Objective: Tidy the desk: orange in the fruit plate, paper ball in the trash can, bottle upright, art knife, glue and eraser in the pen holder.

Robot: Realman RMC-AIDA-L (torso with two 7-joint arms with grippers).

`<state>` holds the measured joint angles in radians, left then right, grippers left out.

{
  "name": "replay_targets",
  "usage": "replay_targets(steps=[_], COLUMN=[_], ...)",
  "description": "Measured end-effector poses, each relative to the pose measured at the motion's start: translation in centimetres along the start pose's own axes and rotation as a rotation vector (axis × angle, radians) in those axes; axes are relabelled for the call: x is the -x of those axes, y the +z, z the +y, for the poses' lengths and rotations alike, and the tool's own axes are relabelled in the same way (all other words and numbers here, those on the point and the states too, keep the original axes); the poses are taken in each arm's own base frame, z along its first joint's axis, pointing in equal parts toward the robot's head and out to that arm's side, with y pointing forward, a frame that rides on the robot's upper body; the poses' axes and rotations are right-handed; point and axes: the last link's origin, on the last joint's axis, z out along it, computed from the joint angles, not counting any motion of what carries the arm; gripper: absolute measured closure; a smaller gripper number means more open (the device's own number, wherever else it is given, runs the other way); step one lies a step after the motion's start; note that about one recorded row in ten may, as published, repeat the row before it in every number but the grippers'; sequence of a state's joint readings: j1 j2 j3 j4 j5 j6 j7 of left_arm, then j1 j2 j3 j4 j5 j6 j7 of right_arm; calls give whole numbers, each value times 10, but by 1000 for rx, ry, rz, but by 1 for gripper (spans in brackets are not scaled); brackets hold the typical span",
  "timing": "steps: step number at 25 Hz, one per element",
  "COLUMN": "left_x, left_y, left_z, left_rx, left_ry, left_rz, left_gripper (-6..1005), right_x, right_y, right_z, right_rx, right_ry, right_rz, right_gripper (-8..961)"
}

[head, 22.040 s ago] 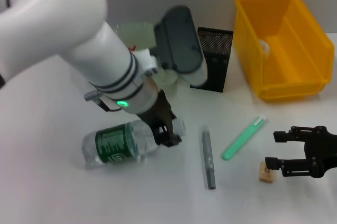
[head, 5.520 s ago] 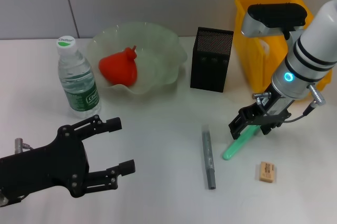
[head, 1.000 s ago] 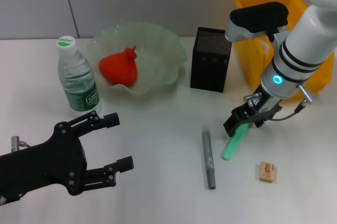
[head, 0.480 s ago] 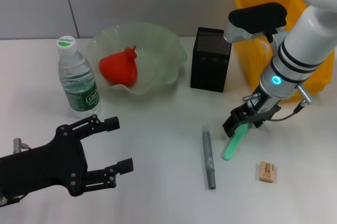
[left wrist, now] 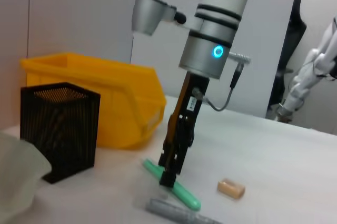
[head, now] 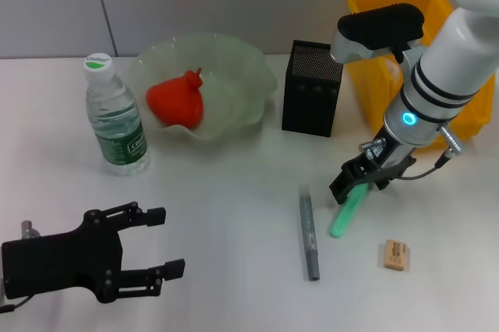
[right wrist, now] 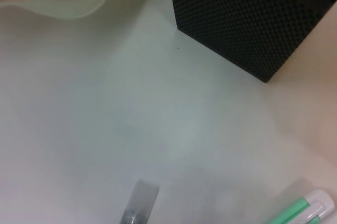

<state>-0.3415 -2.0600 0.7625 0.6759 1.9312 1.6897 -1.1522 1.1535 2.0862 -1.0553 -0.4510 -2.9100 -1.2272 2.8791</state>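
Observation:
My right gripper [head: 352,185] is down at the table, open over the upper end of the green art knife [head: 341,220], which lies slanted on the white desk. The left wrist view shows this gripper [left wrist: 168,176] over the knife [left wrist: 184,194]. The grey glue stick [head: 309,232] lies left of the knife and the tan eraser [head: 395,255] to its right. The black mesh pen holder [head: 313,89] stands behind them. The orange [head: 178,102] sits in the green fruit plate [head: 249,75]. The bottle [head: 117,125] stands upright. My left gripper [head: 165,240] is open and empty at the front left. The paper ball is hidden.
The yellow trash can [head: 421,51] stands at the back right, partly behind my right arm. The fruit plate and bottle fill the back left. The pen holder [left wrist: 60,129] stands close beside the trash can [left wrist: 105,98].
My left gripper has drawn back toward the front left edge of the desk. My right gripper has moved down to the knife.

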Motion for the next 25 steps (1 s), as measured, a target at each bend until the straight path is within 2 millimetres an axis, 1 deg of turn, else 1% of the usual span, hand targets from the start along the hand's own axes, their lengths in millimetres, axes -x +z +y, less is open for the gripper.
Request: replay_targets(steps=[8,25], left_x=[2,-1], left_y=[-2,-2], left_z=[0,1], left_rx=[6,14], left_ry=[-8,0], left_rz=[-31,-20], left_gripper=[155,155], right_x=[0,-1], right_y=[0,1], right_z=[0,-1], right_rx=[-1,-1], right_ry=[-1,0], right_rz=[-2,-2], right_gripper=[237,257])
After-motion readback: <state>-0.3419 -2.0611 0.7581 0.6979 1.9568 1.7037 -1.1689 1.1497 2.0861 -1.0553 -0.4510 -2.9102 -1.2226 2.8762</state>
